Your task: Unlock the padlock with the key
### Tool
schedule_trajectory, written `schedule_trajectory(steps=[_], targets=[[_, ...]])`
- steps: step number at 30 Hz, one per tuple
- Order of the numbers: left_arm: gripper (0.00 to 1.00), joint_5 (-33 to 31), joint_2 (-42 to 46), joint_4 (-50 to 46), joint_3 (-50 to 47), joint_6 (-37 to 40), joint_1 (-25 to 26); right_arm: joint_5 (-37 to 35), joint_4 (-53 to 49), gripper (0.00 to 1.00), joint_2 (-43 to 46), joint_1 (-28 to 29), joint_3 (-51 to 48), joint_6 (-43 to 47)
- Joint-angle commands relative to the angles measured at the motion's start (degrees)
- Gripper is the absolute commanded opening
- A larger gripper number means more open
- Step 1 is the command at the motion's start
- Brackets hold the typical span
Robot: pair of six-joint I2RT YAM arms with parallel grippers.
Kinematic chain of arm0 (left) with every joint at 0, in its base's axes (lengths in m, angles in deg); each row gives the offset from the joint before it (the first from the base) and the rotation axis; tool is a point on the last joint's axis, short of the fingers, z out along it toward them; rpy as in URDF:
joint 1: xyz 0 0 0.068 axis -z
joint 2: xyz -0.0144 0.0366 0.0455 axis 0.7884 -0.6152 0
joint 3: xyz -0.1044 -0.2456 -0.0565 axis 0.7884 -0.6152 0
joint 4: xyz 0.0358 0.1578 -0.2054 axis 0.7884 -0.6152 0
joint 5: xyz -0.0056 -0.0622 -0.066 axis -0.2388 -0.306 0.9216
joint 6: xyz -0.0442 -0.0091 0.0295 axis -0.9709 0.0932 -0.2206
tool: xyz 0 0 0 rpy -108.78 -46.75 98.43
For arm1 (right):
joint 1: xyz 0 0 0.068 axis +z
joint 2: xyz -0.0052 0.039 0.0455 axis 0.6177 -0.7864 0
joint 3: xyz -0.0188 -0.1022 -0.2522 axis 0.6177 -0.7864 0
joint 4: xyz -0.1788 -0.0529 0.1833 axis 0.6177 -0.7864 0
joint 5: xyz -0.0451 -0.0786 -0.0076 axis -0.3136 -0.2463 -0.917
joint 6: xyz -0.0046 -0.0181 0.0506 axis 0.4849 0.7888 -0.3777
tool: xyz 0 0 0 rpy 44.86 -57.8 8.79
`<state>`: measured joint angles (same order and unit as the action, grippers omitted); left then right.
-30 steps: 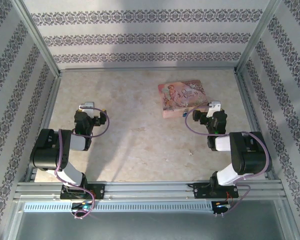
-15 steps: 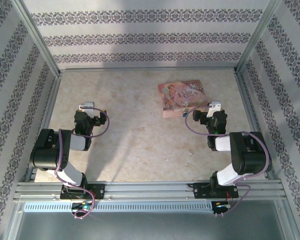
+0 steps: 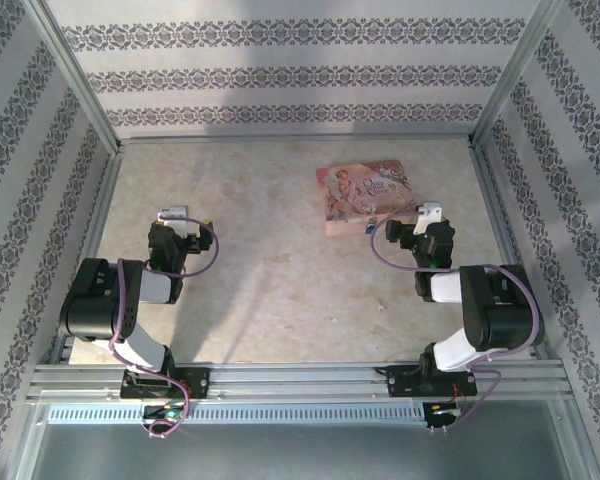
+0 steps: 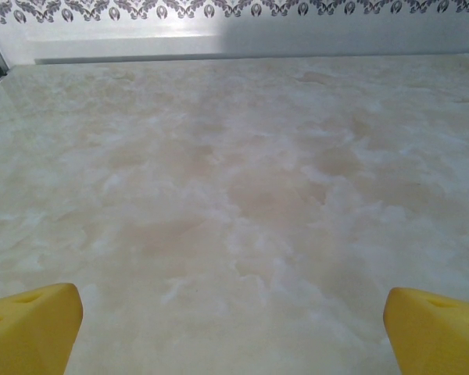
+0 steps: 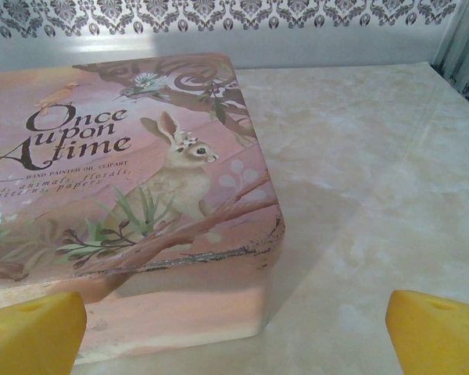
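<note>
Padlock [image 3: 369, 228]: tiny teal-and-silver speck on the front face of the pink box [image 3: 365, 195], just left of the right hand [image 3: 430, 212]; too small for detail.
Box contents: lid shut, inside hidden.
Writing: "Once upon a time" on the lid, beside a painted rabbit; the smaller print below is partly readable.
Right hand state: fingers spread wide, holding nothing, facing the box's near corner.
Left hand [image 3: 173, 213]: fingers spread wide, holding nothing, over bare bench, well apart from the box.

A flat pink box [image 5: 141, 180], printed with a rabbit and the words "Once upon a time", is seen lying on the marbled bench [image 5: 375, 156]. The right hand [image 5: 234, 336] is held spread wide, its yellow fingertips [image 5: 31, 332] placed at the lower corners.
</note>
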<state>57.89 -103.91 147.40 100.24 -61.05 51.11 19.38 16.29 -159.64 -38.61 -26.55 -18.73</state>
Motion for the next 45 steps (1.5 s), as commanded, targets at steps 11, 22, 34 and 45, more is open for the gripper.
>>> schedule_trajectory(steps=[11, 22, 34, 45], targets=[[0.99, -7.02, 29.65, -40.37, 9.47, -11.51, -0.39, 2.85, -36.93, 0.98, 28.16, -1.66, 8.41, -10.88], [0.99, 7.91, 33.22, -71.77, 25.30, -19.00, -0.04, 21.30, -57.26, 0.98, 19.13, -8.93, 24.48, -20.51], [0.99, 18.22, 33.86, -73.03, 22.58, -28.29, 1.79, 29.43, -62.85, 0.98, -11.14, -9.47, 45.54, -22.31], [0.99, 18.38, 32.25, -73.11, 23.77, -28.41, 2.60, 33.51, -69.33, 0.98, -25.51, -6.03, 61.13, -17.54]])
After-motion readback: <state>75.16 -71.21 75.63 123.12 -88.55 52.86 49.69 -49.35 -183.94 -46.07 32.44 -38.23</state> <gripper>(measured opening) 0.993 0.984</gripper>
